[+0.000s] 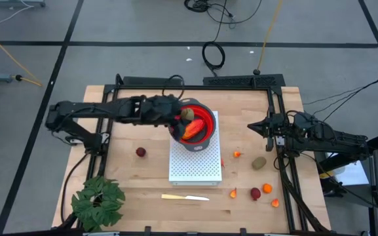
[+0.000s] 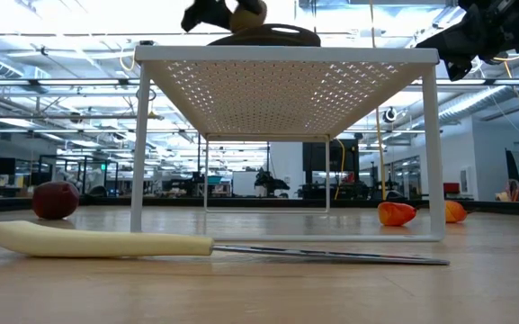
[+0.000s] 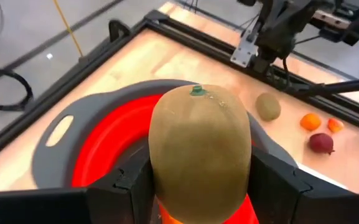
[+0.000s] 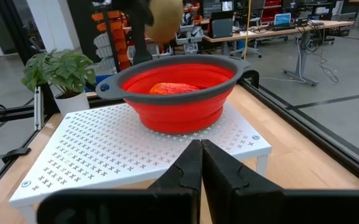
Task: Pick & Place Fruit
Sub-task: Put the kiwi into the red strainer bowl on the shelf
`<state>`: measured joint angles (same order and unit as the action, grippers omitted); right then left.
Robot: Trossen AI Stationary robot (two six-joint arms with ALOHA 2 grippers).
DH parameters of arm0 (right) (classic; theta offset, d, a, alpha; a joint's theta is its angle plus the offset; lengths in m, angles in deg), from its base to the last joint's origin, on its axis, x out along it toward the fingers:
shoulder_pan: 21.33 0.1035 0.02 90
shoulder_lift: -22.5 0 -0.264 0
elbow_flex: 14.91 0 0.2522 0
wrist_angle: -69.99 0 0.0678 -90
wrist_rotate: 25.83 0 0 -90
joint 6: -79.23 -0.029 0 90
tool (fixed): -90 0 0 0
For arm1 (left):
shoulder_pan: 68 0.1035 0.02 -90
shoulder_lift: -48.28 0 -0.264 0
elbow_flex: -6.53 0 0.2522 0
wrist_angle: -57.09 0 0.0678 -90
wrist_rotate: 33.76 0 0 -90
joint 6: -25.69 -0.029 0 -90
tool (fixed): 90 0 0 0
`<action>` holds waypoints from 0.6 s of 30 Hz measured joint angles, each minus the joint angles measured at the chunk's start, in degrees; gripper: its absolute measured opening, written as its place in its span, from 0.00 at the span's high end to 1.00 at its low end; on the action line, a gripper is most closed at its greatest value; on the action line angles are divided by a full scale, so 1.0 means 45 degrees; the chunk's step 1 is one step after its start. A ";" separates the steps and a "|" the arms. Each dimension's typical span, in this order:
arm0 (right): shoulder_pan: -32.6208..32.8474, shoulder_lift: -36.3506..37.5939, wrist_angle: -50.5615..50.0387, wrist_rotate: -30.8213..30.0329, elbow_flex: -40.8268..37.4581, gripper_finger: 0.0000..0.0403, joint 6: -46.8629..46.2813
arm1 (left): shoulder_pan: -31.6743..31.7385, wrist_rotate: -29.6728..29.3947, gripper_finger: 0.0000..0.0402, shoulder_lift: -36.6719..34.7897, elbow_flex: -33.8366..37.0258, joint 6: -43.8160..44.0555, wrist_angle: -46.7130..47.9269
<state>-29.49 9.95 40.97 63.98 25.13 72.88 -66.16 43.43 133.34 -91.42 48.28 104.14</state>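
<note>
My left gripper (image 3: 201, 186) clasps a kiwi (image 3: 201, 152), olive-brown and oval with a green stem dot, above the red bowl (image 1: 200, 124) on the white rack (image 1: 195, 164); a red-orange piece (image 4: 173, 88) lies inside. My right gripper (image 4: 201, 155) waits clenched at the right.

a robotics lab: long workbenches (image 4: 279, 28), monitors (image 4: 219, 26), open ceiling pipes (image 2: 52, 63).

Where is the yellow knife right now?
In the high view, the knife lies flat near the table's front edge, just in front of the white perforated stand, right of the green plant.
</note>
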 joint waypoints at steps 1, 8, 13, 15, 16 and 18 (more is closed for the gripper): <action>0.0005 0.0000 -0.0013 0.0005 0.0000 0.99 0.0000 | 0.0157 0.0242 0.50 0.0123 -0.0008 0.0006 -0.0007; 0.0005 0.0000 0.0156 0.0005 -0.0428 0.99 -0.0100 | 0.0925 0.1165 0.50 0.0821 -0.0008 0.0105 0.0263; 0.0005 0.0000 0.0585 0.0038 -0.1217 0.99 -0.0866 | 0.1167 0.1182 0.50 0.1222 -0.0008 0.0102 0.0291; 0.0005 0.0000 0.1408 0.0050 -0.1653 0.99 -0.1020 | 0.1217 0.1186 0.50 0.1296 -0.0008 0.0100 0.0324; 0.0005 0.0000 0.1901 0.0053 -0.1870 0.99 -0.1024 | 0.1248 0.1186 0.50 0.1301 -0.0006 0.0097 0.0370; 0.0005 0.0000 0.2997 0.0053 -0.2352 0.99 -0.0921 | 0.1282 0.1179 0.50 0.1277 -0.0008 0.0110 0.0321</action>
<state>-29.47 9.95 54.45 64.22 14.55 68.74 -60.39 48.73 139.08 -91.46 48.78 105.59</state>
